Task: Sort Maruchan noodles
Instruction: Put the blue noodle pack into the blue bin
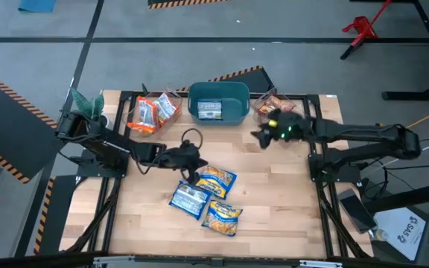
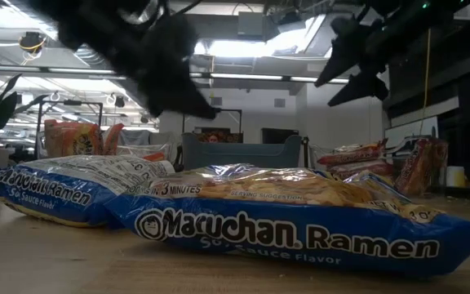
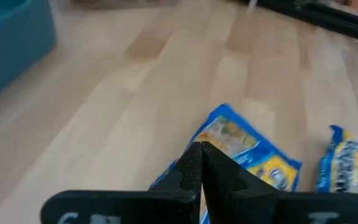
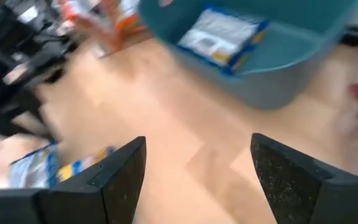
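Ceiling strip lights [image 2: 219, 76] glare bright behind the low view, leaving the arms black silhouettes. The right wrist view is smeared with motion blur, the bin [image 4: 272, 56] soft-edged. The table [image 1: 274, 201] is evenly lit, with faint shadows.

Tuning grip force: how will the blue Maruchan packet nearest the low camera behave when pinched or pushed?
The blue Maruchan packet has glossy, crinkled film, so it is probably slippery and should slide when pushed. It lies flat, so rolling or tipping seems unlikely. The noodle block showing through looks stiff but likely brittle; it is probably light.
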Tool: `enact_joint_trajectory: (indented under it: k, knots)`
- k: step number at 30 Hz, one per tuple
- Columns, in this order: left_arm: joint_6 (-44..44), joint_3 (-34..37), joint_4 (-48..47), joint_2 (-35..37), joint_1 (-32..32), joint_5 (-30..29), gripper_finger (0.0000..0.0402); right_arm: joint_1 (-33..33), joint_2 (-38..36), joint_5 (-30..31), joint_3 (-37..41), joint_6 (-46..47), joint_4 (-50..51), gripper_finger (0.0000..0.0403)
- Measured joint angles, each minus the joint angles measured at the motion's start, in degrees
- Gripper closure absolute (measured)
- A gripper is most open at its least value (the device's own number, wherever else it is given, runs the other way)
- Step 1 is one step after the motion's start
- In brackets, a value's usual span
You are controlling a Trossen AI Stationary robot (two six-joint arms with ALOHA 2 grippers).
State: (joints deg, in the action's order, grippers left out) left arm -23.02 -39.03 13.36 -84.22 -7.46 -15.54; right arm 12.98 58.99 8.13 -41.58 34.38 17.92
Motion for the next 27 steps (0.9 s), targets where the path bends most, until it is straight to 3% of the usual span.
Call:
enact_joint_trajectory:
  k: [3, 8, 18, 27]
  knots:
    - [-3.3, 5.3, 6.7, 0.0, -1.6, -3.3, 0.0401, -7.6, 2.6, 5.5, 0.0, 2.7, -2.0, 0.0129]
    - [-6.9, 8.9, 11.7, -1.3, -4.1, -3.9, 0.0401, -16.9, 10.4, 15.3, 0.0, 6.5, -5.5, 0.0129]
    - [-6.5, 4.5, 13.5, -11.0, -7.4, -3.7, 0.0401, -21.0, 26.3, 14.4, 0.0, 11.2, -18.2, 0.0129]
    - [-10.4, 3.0, 12.1, -16.2, -7.9, -3.9, 0.0401, -21.0, 28.4, 11.7, 0.0, 11.5, -19.6, 0.0129]
